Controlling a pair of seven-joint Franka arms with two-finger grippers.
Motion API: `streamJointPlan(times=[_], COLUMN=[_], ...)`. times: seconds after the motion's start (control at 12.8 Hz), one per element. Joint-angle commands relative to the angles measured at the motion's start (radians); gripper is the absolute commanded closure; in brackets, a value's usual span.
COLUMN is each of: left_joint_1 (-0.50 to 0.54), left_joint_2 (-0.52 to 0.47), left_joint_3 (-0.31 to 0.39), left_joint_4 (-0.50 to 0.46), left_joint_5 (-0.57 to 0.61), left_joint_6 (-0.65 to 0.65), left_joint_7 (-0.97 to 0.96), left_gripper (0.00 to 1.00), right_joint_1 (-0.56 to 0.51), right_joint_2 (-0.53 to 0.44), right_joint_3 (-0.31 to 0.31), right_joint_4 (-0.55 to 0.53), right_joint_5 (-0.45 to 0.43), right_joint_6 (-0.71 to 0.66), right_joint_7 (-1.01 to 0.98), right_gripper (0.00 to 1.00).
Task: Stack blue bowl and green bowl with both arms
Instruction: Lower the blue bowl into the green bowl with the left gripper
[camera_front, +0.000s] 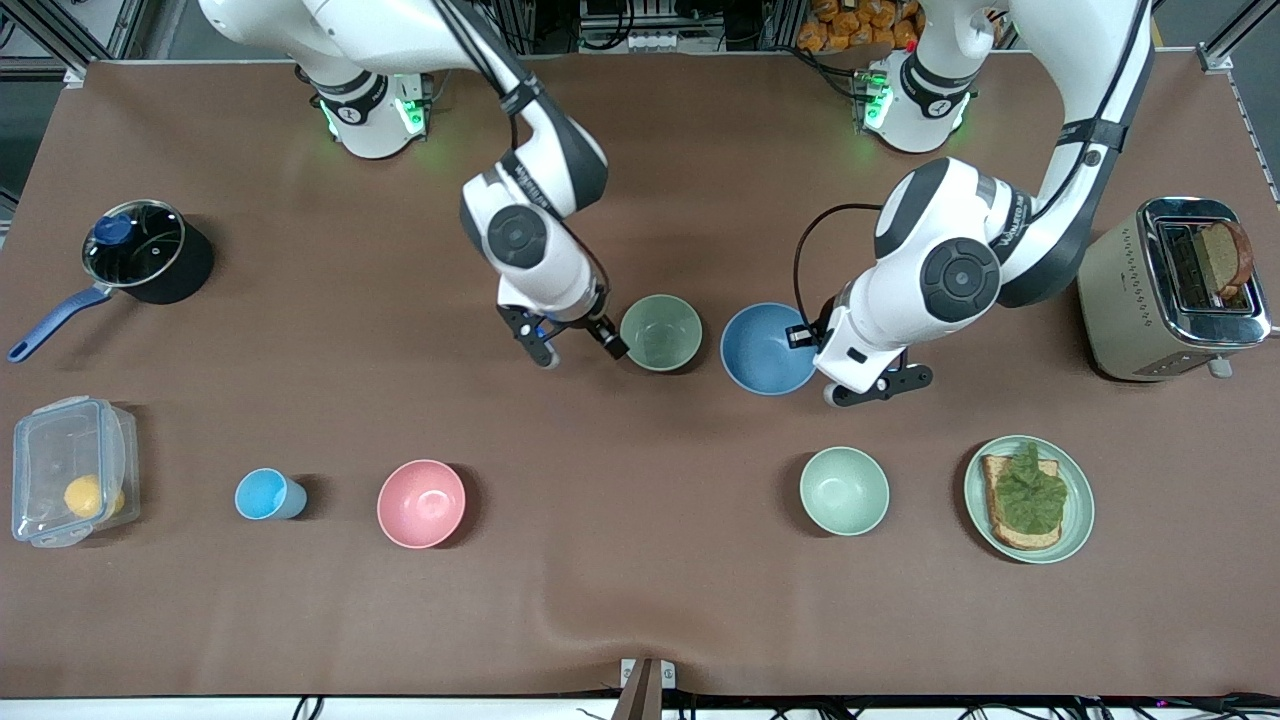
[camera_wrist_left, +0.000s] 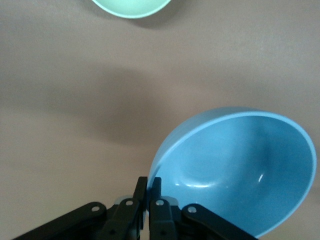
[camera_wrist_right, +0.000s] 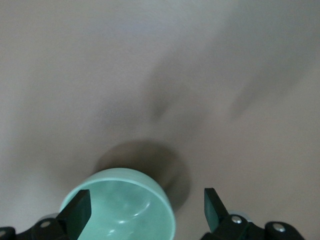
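The blue bowl (camera_front: 765, 348) is held up in the air beside the sage green bowl (camera_front: 660, 332) at mid-table, the green one toward the right arm's end. My left gripper (camera_front: 812, 352) is shut on the blue bowl's rim on the side toward the left arm's end. In the left wrist view its fingers (camera_wrist_left: 149, 182) pinch the rim and the blue bowl (camera_wrist_left: 235, 170) looks tilted. My right gripper (camera_front: 578, 348) is open at the green bowl's edge toward the right arm's end. In the right wrist view the green bowl (camera_wrist_right: 120, 210) shows between the spread fingers of the gripper (camera_wrist_right: 146, 207).
A mint bowl (camera_front: 844, 490) and a plate with toast and lettuce (camera_front: 1075, 520) lie nearer the front camera. So do a pink bowl (camera_front: 421, 503), a light-blue cup (camera_front: 265, 494) and a clear box (camera_front: 70, 485). A toaster (camera_front: 1170, 290) and a pot (camera_front: 140, 255) stand at the table's ends.
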Motion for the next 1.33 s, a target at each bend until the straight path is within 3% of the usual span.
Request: streamJointPlan(times=[0.0,0.31,0.86,1.25], left_joint_1=[0.001,-0.032,-0.06,-0.107], left_joint_2=[-0.012,-0.004,0.005,0.046], left_joint_3=[-0.014,-0.017,-0.017,-0.017], left_joint_4=[-0.019,-0.021,-0.052,-0.056], left_joint_5=[-0.046,-0.062,-0.062,-0.072], left_joint_6=[0.0,0.018,0.058,0.149], left_joint_7=[-0.009,-0.052,-0.067,-0.156], left_gripper=[1.0,1.0,1.0,1.0], right_joint_1=[-0.038,-0.044,0.005,0.019], right_joint_2=[0.016,0.081,0.147,0.154], right_joint_3=[0.009,0.012,0.017,0.017], right_joint_4=[0.001,-0.007,-0.018,-0.018], right_joint_5=[0.182,0.21,0.38,0.39], right_joint_6=[0.018,0.087,0.269,0.28], right_joint_7=[0.008,-0.015,-0.019,-0.021], right_gripper=[0.0,0.0,0.0,0.0])
